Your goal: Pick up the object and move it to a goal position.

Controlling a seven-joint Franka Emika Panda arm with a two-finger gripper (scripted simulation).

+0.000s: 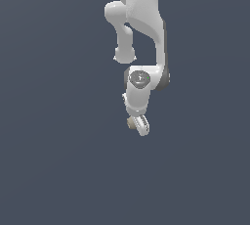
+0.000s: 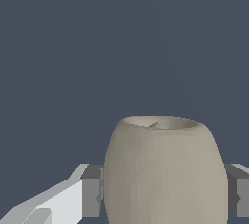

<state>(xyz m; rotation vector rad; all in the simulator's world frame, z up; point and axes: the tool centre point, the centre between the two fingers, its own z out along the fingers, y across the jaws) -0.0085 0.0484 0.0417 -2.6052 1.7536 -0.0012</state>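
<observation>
The object [image 2: 163,172] is a beige-tan rounded lump with a flattened, dented end. It fills the gap between two grey pads [image 2: 90,197], one pressed against each of its sides. In the exterior view only a small tan sliver of the object [image 1: 131,122] shows beside the white gripper [image 1: 140,124], which hangs below the arm's wrist and hides most of it. The gripper [image 2: 164,196] is shut on the object. No goal marker shows in either view.
The white arm [image 1: 141,28] comes down from the top middle of the exterior view. All around it is a flat, dark blue-grey background with no other objects or edges visible.
</observation>
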